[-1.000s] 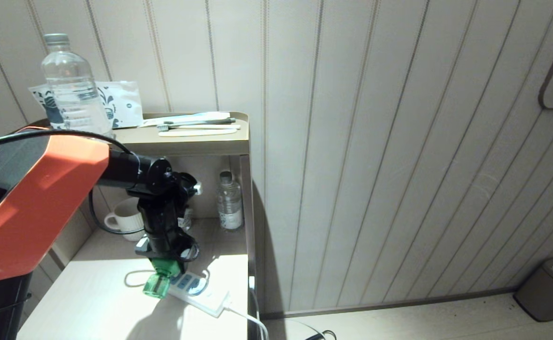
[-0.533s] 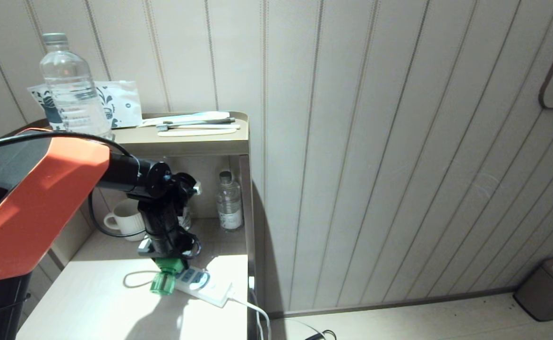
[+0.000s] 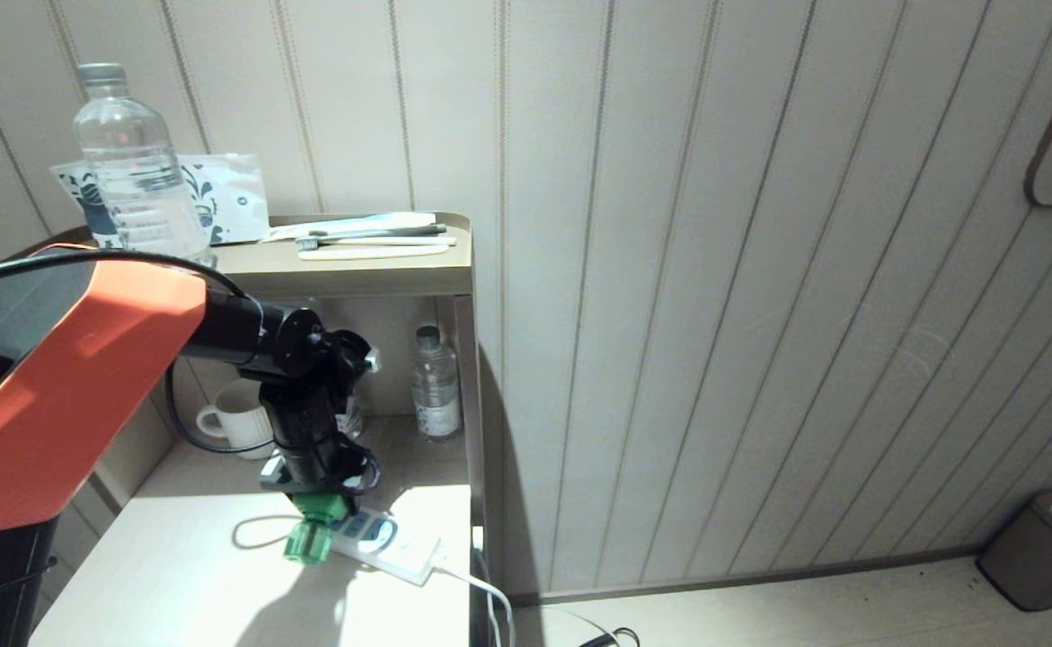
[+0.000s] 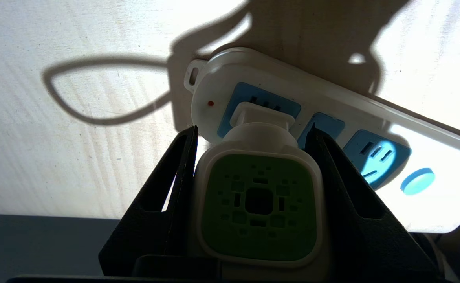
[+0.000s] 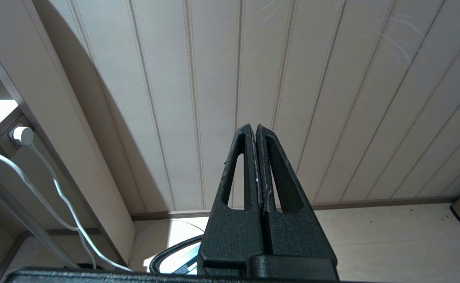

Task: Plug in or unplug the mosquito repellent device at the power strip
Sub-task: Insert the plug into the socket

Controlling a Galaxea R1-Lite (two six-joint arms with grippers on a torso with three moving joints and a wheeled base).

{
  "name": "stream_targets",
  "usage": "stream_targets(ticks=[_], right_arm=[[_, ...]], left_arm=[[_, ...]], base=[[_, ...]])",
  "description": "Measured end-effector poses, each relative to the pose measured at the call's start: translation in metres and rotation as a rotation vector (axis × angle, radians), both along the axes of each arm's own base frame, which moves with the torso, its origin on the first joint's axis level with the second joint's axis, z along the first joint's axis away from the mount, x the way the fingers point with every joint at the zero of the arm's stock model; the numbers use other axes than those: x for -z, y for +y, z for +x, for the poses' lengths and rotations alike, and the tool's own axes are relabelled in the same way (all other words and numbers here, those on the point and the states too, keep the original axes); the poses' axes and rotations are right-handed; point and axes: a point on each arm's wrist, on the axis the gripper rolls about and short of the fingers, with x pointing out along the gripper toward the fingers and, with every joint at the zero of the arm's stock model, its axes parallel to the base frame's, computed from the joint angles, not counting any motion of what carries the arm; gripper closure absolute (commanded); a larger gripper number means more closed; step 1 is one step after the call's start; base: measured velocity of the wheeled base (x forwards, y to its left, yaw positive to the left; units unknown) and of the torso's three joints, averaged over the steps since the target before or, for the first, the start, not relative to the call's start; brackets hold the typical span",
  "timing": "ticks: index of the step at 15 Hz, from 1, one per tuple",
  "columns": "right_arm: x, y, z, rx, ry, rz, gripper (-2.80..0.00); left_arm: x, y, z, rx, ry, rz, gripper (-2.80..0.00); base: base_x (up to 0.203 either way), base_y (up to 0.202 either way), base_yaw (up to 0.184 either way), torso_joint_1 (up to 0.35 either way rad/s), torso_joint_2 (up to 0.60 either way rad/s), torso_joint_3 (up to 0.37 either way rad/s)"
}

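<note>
One pale wood shelf (image 3: 175,575) | sunlit | panelled wall (image 3: 714,314) | power strip (image 3: 391,544)

Head view looks forward and down from above, well back, over the shelf unit (image 3: 373,274), panelled wall (image 3: 714,270) and floor, left arm at its left. Left wrist view sits very close behind the left gripper (image 4: 253,131), facing the power strip (image 4: 332,118) on the lower shelf top, the spot the head view shows far smaller around its power strip (image 3: 382,544). Right wrist view looks from low past the right gripper (image 5: 256,127) at the same wall and floor edge.
</note>
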Motion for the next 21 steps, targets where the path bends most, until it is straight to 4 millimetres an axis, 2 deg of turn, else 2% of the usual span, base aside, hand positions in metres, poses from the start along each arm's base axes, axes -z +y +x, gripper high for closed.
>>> stream_targets(ticks=[2, 3, 12, 17, 21], right_arm=[[0.000, 0.000, 0.000, 0.001, 0.000, 0.000, 0.00], [0.000, 0.000, 0.000, 0.001, 0.000, 0.000, 0.00], [0.000, 0.000, 0.000, 0.001, 0.000, 0.000, 0.00], [0.000, 0.000, 0.000, 0.001, 0.000, 0.000, 0.00], [0.000, 0.000, 0.000, 0.001, 0.000, 0.000, 0.00]], left_arm=[[-0.003, 0.001, 0.000, -0.004, 0.001, -0.028, 0.00], [-0.004, 0.002, 0.000, -0.004, 0.002, -0.037, -2.80], [-0.008, 0.002, 0.003, -0.004, -0.024, -0.036, -2.80], [-0.008, 0.015, 0.008, -0.038, -0.025, -0.039, -2.80], [-0.010, 0.017, 0.010, -0.045, -0.028, -0.042, -2.80]], base=[[0.000, 0.000, 0.000, 0.000, 0.00, 0.000], [0.000, 0.000, 0.000, 0.000, 0.00, 0.000], [0.000, 0.000, 0.000, 0.000, 0.00, 0.000], [0.000, 0.000, 0.000, 0.000, 0.00, 0.000], [0.000, 0.000, 0.000, 0.000, 0.00, 0.000]])
